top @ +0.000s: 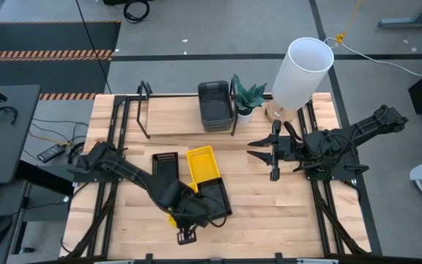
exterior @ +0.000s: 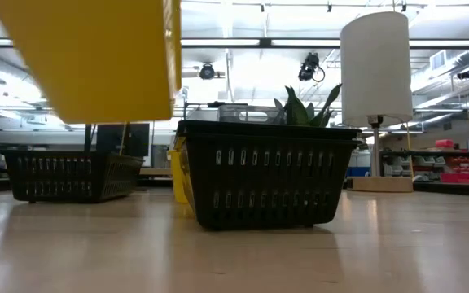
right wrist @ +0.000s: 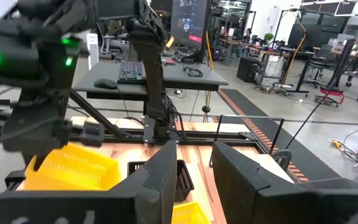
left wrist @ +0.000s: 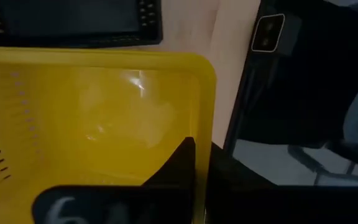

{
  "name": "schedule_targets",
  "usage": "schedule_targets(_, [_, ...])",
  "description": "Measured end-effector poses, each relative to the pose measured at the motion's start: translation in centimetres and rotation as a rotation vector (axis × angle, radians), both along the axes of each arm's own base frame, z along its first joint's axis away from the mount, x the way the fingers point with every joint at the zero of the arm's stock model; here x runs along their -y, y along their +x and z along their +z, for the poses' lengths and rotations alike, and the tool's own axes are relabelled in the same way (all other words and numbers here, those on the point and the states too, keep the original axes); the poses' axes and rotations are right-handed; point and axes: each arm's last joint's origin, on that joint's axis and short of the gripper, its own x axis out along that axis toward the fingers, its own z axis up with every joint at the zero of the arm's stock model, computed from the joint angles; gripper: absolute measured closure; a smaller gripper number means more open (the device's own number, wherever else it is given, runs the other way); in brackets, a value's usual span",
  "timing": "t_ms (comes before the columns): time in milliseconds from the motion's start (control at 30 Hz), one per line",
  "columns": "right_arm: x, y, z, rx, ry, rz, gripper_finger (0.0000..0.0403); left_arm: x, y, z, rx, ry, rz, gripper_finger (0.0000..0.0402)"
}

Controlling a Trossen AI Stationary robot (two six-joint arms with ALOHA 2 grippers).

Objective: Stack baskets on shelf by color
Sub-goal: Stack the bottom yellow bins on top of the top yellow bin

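My left gripper [top: 185, 224] hangs over the near middle of the table, shut on a yellow basket [exterior: 96, 57] that is up in the air; in the high view only a yellow sliver [top: 172, 218] shows under the arm. A second yellow basket [top: 204, 163] and two black mesh baskets [top: 165, 163] [top: 215, 198] rest on their bottoms on the tabletop. Dark grey baskets [top: 215, 103] sit nested at the right end of the shelf [top: 174, 119]. My right gripper [top: 264, 149] waits open and level at the right, touching nothing. My left gripper pinches a side wall of the yellow basket near a corner [left wrist: 202, 134], with one finger [left wrist: 179, 163] inside the basket; the outer finger is lost in the dark beside the wall. The fingers come from above, slanting down. The basket hangs lifted clear of the table, slightly tilted [exterior: 96, 57].
A potted plant [top: 247, 95] and a tall white lamp [top: 302, 73] stand at the far right beside the shelf. Bare wood lies at the near right [top: 277, 213]. A desk with keyboard and monitors stands beyond the table's left edge [right wrist: 142, 71].
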Motion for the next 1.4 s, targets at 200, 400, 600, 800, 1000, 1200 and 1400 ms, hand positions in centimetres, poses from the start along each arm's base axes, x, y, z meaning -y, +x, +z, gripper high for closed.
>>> schedule_targets(200, [0.0, 0.0, 0.0, 0.000, 0.000, 0.000, 0.0295, -2.5, 0.4, 1.5, 0.021, 0.124, 0.000, 0.0388])
schedule_targets(400, [0.0, 0.0, 0.0, 0.000, 0.000, 0.000, 0.0295, -5.1, 1.7, 1.1, 0.044, 0.204, -0.077, 0.0388])
schedule_targets(600, [0.0, 0.0, 0.0, -0.004, -0.002, 0.000, 0.0295, -8.3, 3.1, 0.7, 0.054, 0.236, -0.109, 0.0388])
schedule_targets(800, [0.0, 0.0, -0.1, -0.006, -0.003, 0.002, 0.0295, -11.1, 3.8, 0.7, 0.052, 0.253, -0.067, 0.0388])
schedule_targets(1000, [-0.4, -0.1, -0.1, -0.006, -0.003, 0.020, 0.0295, -12.7, 4.6, -0.4, 0.051, 0.228, -0.026, 0.0388])
schedule_targets(1200, [-0.6, -0.2, -0.1, -0.007, -0.008, 0.028, 0.0295, -13.8, 4.6, -3.9, -0.019, 0.191, -0.007, 0.0388])
schedule_targets(1400, [-0.6, -0.2, -0.1, -0.007, -0.010, 0.028, 0.0295, -15.4, 4.6, -6.2, -0.050, 0.226, 0.028, 0.0380])
